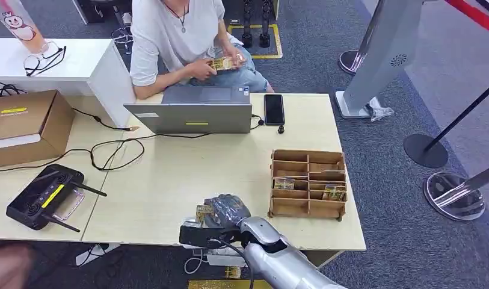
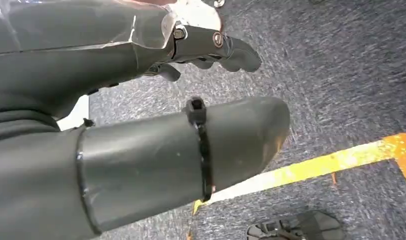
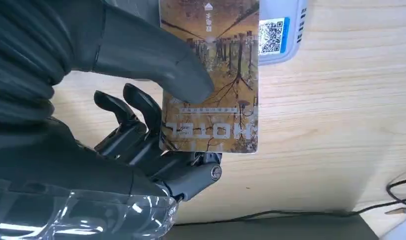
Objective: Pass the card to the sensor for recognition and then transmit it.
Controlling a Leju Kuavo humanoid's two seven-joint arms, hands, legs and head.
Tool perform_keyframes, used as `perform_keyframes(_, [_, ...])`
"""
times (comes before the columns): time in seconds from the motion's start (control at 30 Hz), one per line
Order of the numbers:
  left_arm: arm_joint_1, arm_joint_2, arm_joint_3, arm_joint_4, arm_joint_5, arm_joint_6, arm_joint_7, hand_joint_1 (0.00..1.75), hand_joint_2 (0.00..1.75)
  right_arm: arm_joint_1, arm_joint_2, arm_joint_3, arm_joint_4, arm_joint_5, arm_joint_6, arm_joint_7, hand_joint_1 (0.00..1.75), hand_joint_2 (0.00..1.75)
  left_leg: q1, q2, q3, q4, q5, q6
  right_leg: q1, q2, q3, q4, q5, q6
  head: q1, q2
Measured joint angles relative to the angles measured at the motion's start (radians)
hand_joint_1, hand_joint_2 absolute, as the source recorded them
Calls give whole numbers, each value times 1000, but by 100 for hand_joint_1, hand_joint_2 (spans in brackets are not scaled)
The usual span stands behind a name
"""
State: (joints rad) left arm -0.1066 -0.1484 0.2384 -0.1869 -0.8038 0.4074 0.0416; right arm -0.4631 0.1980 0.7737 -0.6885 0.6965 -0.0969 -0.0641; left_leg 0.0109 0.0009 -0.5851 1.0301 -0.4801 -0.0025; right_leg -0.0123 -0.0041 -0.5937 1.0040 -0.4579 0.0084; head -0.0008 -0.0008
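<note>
My right hand (image 1: 227, 211) is low over the table (image 1: 169, 180) near its front edge. It pinches a brown-and-gold hotel card (image 3: 210, 80) between thumb and fingers. In the head view the card (image 1: 204, 212) sticks out to the left of the hand. In the right wrist view the card's far end overlaps a white and blue sensor (image 3: 283, 35) with a QR code, which lies on the table. I cannot tell whether card and sensor touch. My left hand (image 2: 141, 150) hangs over the grey carpet with nothing in it, its fingers (image 2: 225, 50) apart from the thumb.
A wooden card box (image 1: 308, 183) holding a few cards stands just right of my hand. Behind are a laptop (image 1: 196, 111), a phone (image 1: 273, 109) and a seated person (image 1: 181, 36) handling cards. A black controller (image 1: 43, 195) and a cardboard box (image 1: 25, 123) lie at the left.
</note>
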Motion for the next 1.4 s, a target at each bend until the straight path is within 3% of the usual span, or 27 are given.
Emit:
perform_keyframes(0.8, [5, 10, 21, 0, -2, -5, -23, 0, 0, 77, -40, -48, -278, 37, -57, -66, 175, 175, 0, 0, 0, 0, 0, 0, 0, 0, 0, 0, 0, 0, 0, 0])
perform_keyframes(1.0, [6, 11, 23, 0, -2, -5, -26, 0, 0, 90, -48, -63, -335, 83, -122, -89, 175, 175, 0, 0, 0, 0, 0, 0, 0, 0, 0, 0, 0, 0, 0, 0])
perform_keyframes(1.4, [7, 11, 40, 0, -8, -4, -36, 0, 0, 100, -54, -106, -414, 269, -334, -92, 175, 175, 0, 0, 0, 0, 0, 0, 0, 0, 0, 0, 0, 0, 0, 0])
